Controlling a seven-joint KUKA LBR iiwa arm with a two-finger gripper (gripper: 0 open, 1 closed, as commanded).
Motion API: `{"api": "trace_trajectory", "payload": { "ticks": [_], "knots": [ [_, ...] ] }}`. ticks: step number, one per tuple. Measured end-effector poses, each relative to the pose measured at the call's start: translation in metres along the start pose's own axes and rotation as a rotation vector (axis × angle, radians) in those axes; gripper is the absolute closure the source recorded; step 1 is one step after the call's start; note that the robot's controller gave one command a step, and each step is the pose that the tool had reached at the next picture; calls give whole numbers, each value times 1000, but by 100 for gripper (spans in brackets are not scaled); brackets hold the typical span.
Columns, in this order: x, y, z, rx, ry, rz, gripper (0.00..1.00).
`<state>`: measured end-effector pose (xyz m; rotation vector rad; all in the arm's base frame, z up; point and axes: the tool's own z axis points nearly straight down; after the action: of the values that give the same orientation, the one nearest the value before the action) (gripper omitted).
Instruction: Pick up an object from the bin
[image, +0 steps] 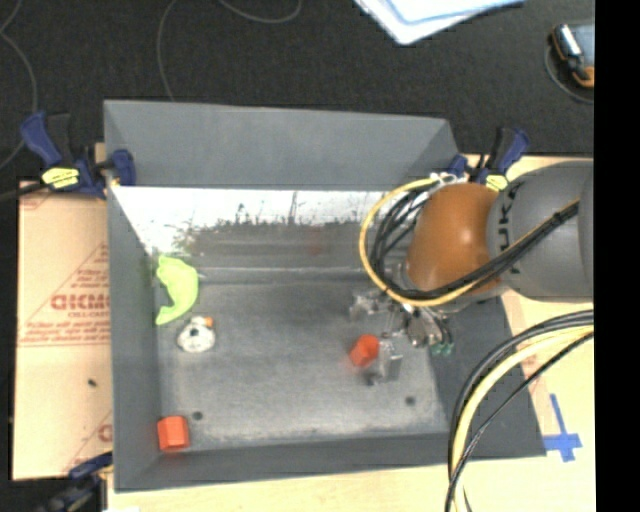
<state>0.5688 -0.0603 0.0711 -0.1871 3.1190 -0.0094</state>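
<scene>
I see the gripper low at right-centre of the bin, small orange block just beside its left edge; whether it's clamped or apart, I can't tell.

Arm from right, end effector down

Bin: matt grey metal. Back wall paler, streaked with dark scratch marks.
Curved piece, left side: lime green, plain.
Round item just below it: white with orange patch.
Block, front-left corner: plain orange.
Small cube, right of centre: orange-red.
Wrist cover: glossy orange-brown.
Cables: black and yellow.
Arm casing: grey, dark lettering.
</scene>
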Motion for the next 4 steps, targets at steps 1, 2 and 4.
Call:
{"api": "trace_trajectory", "payload": {
  "ticks": [1,2,4],
  "knots": [
    [1,3,-1,-4,2,-283,0],
    [18,-24,-1,0,-1,75,100],
    [18,-24,-1,1,-1,73,0]
  ]
}}
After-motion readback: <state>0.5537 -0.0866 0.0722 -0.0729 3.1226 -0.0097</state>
